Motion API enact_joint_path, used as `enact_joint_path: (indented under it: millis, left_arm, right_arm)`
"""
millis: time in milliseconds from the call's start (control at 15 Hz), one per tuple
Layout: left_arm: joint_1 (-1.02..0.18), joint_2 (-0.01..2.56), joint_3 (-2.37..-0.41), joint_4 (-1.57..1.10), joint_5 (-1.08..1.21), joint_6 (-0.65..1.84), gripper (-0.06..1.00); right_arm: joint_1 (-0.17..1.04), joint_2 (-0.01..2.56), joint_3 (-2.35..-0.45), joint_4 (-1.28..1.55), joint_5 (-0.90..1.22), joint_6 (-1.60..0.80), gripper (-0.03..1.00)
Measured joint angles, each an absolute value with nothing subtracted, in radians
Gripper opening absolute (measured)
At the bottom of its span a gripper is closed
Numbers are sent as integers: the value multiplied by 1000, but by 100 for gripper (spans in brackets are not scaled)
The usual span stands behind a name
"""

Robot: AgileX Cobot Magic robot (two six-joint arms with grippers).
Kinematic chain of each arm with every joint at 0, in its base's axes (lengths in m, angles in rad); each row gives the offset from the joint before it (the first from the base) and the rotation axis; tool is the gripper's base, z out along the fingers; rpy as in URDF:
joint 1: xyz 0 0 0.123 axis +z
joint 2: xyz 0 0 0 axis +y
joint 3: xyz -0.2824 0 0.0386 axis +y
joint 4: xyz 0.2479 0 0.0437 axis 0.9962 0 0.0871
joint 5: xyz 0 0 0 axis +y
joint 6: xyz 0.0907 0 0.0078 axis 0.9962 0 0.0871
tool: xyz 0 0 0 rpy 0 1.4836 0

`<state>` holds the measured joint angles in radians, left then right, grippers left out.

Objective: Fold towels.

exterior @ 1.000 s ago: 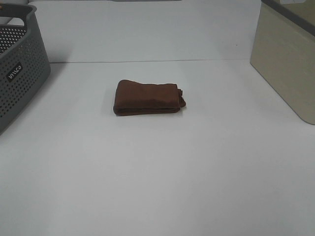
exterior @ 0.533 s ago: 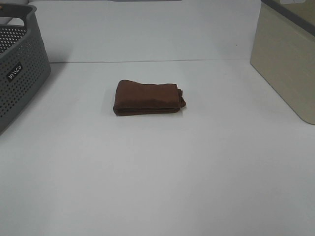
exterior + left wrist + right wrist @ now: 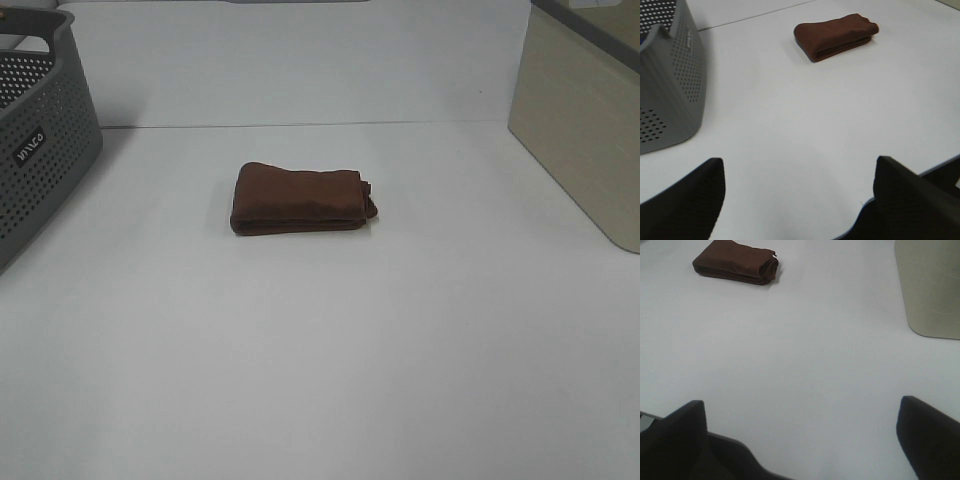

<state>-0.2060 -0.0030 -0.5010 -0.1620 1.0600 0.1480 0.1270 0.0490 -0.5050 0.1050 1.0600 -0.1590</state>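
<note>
The dark reddish-brown towel (image 3: 303, 198) lies folded into a compact thick rectangle on the white table, a little behind its middle. It also shows in the left wrist view (image 3: 836, 35) and in the right wrist view (image 3: 736, 263). My left gripper (image 3: 797, 200) is open and empty, well above the table's front edge, far from the towel. My right gripper (image 3: 800, 440) is open and empty too, at the front edge. Neither gripper shows in the exterior high view.
A grey perforated basket (image 3: 35, 140) stands at the left edge, also in the left wrist view (image 3: 667, 80). A beige bin (image 3: 585, 120) stands at the right edge, also in the right wrist view (image 3: 930, 285). White table (image 3: 320, 350) surrounds the towel.
</note>
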Motion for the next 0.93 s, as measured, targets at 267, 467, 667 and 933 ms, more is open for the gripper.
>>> enact_joint_path:
  millis: [267, 467, 667, 933]
  left_arm:
    - [-36, -4, -501, -162, 1058, 148, 77]
    - [-21, -4, -501, -162, 1058, 148, 77]
    - [-21, -4, -501, -162, 1058, 148, 77]
    - [-21, -4, -501, -162, 1058, 148, 77]
  right_arm:
    - [-8, 44, -505, 106, 1060, -159, 97]
    - [-10, 5, -505, 106, 1060, -159, 97]
    - [-10, -3, -505, 106, 1060, -159, 97]
    - [-10, -3, -505, 106, 1060, -159, 97]
